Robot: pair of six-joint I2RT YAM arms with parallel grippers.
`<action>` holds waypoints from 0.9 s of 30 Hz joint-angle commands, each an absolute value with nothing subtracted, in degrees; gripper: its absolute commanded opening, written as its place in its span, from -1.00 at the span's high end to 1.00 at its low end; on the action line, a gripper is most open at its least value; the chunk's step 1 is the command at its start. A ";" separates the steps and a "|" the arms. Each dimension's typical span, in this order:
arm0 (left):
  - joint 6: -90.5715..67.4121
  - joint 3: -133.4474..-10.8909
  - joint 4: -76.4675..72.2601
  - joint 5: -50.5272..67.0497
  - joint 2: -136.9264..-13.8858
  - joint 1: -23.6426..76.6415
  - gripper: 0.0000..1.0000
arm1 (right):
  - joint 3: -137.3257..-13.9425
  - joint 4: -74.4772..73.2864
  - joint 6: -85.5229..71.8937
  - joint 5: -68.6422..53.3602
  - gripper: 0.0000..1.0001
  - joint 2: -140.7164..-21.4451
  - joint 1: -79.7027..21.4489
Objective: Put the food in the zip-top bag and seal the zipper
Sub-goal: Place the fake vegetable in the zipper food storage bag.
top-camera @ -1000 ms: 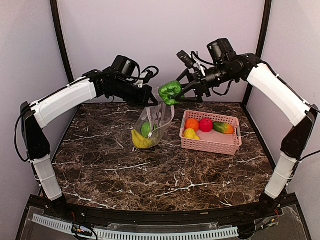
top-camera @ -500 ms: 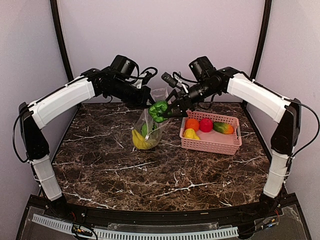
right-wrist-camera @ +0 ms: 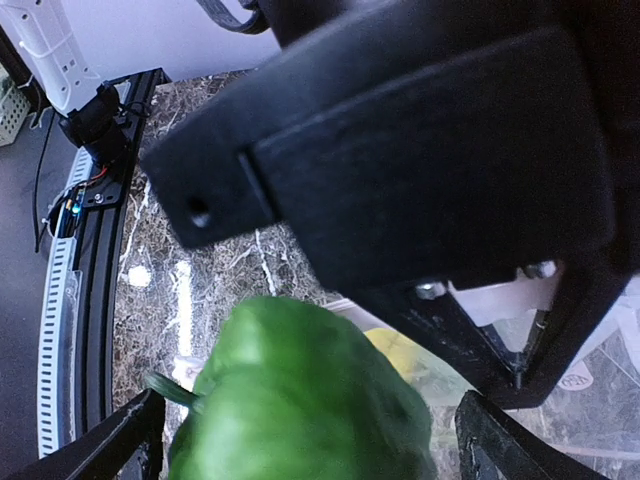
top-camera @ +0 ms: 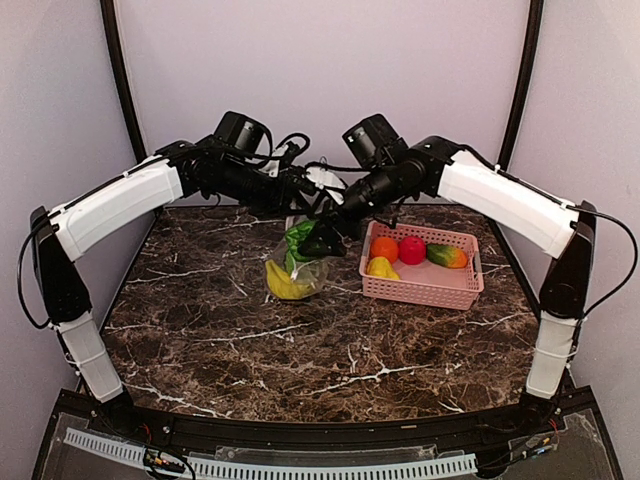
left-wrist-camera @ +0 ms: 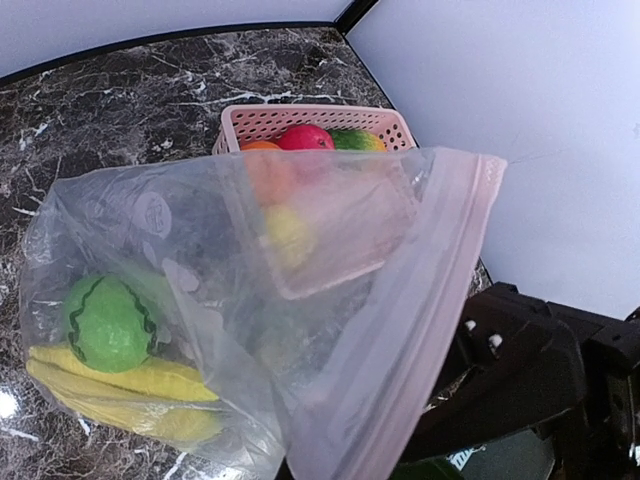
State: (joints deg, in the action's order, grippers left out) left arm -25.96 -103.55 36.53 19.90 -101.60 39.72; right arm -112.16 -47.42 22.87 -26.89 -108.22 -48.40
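The clear zip-top bag point(top-camera: 297, 268) hangs at the table's middle back, and my left gripper point(top-camera: 306, 197) is shut on its upper edge. Its whitish-pink zipper point(left-wrist-camera: 420, 300) runs along the open mouth. Inside lie a yellow banana point(left-wrist-camera: 120, 385) and a round green piece point(left-wrist-camera: 107, 323). My right gripper point(top-camera: 324, 240) is open around a green pepper point(right-wrist-camera: 300, 400) at the bag's mouth point(top-camera: 298, 236), right under the left gripper's black body point(right-wrist-camera: 400, 180). My left fingers are hidden behind the bag in the left wrist view.
A pink slotted basket point(top-camera: 455, 289) stands right of the bag. It holds an orange point(top-camera: 384, 248), a red round fruit point(top-camera: 411, 250), a green-orange piece point(top-camera: 447, 256) and a yellow lemon point(top-camera: 381, 268). Both arms crowd the back middle.
My right gripper has carried the green pepper left and down, from above the bag to its mouth. The left gripper has kept the bag held up.
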 commanded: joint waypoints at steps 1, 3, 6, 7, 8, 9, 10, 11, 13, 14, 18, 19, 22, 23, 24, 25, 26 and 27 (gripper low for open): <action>-26.83 -101.77 34.03 21.73 -97.71 40.17 0.99 | -115.70 -47.08 24.30 -21.46 -0.97 -106.19 -47.99; -26.33 -101.40 33.98 22.33 -97.64 40.17 0.99 | -115.37 -46.66 24.42 -19.25 -0.97 -104.34 -47.99; -26.01 -101.25 34.61 21.56 -97.73 40.17 0.99 | -114.18 -45.83 25.13 -15.01 -0.97 -102.07 -47.99; -25.97 -101.41 35.06 20.66 -97.67 40.14 0.99 | -113.91 -45.75 25.33 -14.03 -0.97 -101.50 -47.99; -25.83 -101.59 35.37 20.00 -97.61 40.16 0.99 | -113.79 -45.81 25.56 -13.42 -0.97 -100.86 -47.99; -25.66 -102.32 36.35 18.84 -97.73 40.16 0.99 | -113.62 -46.01 25.72 -12.81 -0.97 -100.20 -47.99; -25.00 -102.97 37.07 18.25 -97.82 40.12 0.99 | -113.49 -46.13 25.79 -12.24 -0.97 -99.47 -47.91; -24.54 -104.84 39.17 16.60 -98.04 40.04 0.99 | -113.41 -46.35 25.83 -11.82 -0.97 -98.83 -47.84; -22.61 -108.03 43.18 12.48 -98.66 39.69 0.99 | -113.48 -47.07 25.76 -11.61 -0.97 -97.57 -47.24; -21.43 -108.77 44.44 10.59 -98.76 39.49 0.98 | -113.42 -47.25 25.43 -11.83 -0.97 -96.98 -46.63; -21.01 -109.16 46.53 3.89 -99.72 38.45 0.99 | -111.58 -45.85 18.55 -15.91 -0.97 -96.52 -42.12; -21.27 -109.12 45.45 7.50 -100.00 38.40 0.98 | -110.53 -45.16 16.36 -16.33 -0.96 -96.99 -41.54; -24.33 -108.74 42.40 12.99 -101.00 38.41 0.99 | -107.94 -43.04 10.37 -17.72 -0.77 -99.20 -40.57; -24.87 -108.42 41.85 13.13 -100.99 38.41 0.99 | -107.77 -42.77 8.90 -18.58 -0.71 -99.96 -40.34; -25.90 -107.68 40.54 13.04 -100.72 38.41 0.99 | -107.88 -42.72 7.56 -19.48 -0.66 -100.74 -40.20; -26.27 -107.23 39.78 13.02 -100.46 38.41 0.99 | -108.14 -42.72 6.57 -20.66 -0.63 -101.48 -40.17; -26.89 -106.04 38.25 13.08 -99.76 38.41 0.99 | -108.42 -42.87 5.86 -21.93 -0.59 -102.23 -40.13; -27.20 -105.49 37.54 13.13 -99.45 38.41 0.99 | -108.91 -42.96 5.17 -22.89 -0.56 -102.89 -40.11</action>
